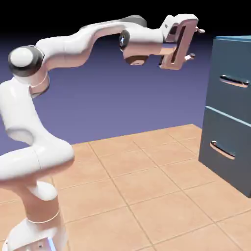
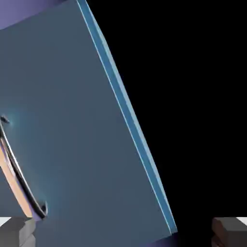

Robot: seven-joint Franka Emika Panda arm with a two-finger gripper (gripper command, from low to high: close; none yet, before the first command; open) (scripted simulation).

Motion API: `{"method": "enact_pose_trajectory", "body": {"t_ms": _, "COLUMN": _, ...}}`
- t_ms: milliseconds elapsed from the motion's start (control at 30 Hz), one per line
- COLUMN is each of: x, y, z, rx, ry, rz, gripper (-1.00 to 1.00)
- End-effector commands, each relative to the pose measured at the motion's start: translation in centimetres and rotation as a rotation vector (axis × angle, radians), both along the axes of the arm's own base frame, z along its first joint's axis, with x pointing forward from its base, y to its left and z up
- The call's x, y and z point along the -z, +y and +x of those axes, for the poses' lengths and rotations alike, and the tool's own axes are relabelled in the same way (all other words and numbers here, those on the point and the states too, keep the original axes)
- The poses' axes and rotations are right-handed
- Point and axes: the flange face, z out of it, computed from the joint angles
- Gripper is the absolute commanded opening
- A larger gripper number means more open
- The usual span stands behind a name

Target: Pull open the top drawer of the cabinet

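Facing the top drawer (image 1: 228,61), gripper (image 1: 195,44) open, 2 fingers (image 1: 190,57) apart.

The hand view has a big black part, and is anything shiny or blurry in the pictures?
Hand view: solid black past the cabinet's lit pale-blue edge, nothing to make out there; a bright glint runs along the top drawer's handle. Exterior view: white glints on both bar handles, black at the top fading into blue-violet; the arm looks sharp, not blurry.
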Motion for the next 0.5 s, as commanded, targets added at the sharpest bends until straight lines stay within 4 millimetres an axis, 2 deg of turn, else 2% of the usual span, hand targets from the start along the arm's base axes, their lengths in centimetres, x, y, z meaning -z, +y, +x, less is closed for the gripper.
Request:
{"method": "enact_pose_trajectory", "body": {"t_ms": 0, "x": 0.4, "y": 0.2, "z": 0.6, "rx": -0.007, "ry": -0.002, "rz": -0.019, "gripper": 0.00}}
{"method": "enact_pose_trajectory", "body": {"t_ms": 233, "x": 4.2, "y": 1.1, "z": 5.3, "rx": -0.049, "ry": -0.015, "rz": -0.141, "gripper": 0.00}}
{"method": "enact_pose_trajectory", "body": {"t_ms": 467, "x": 8.9, "y": 1.2, "z": 10.0, "rx": -0.082, "ry": -0.028, "rz": -0.237, "gripper": 0.00}}
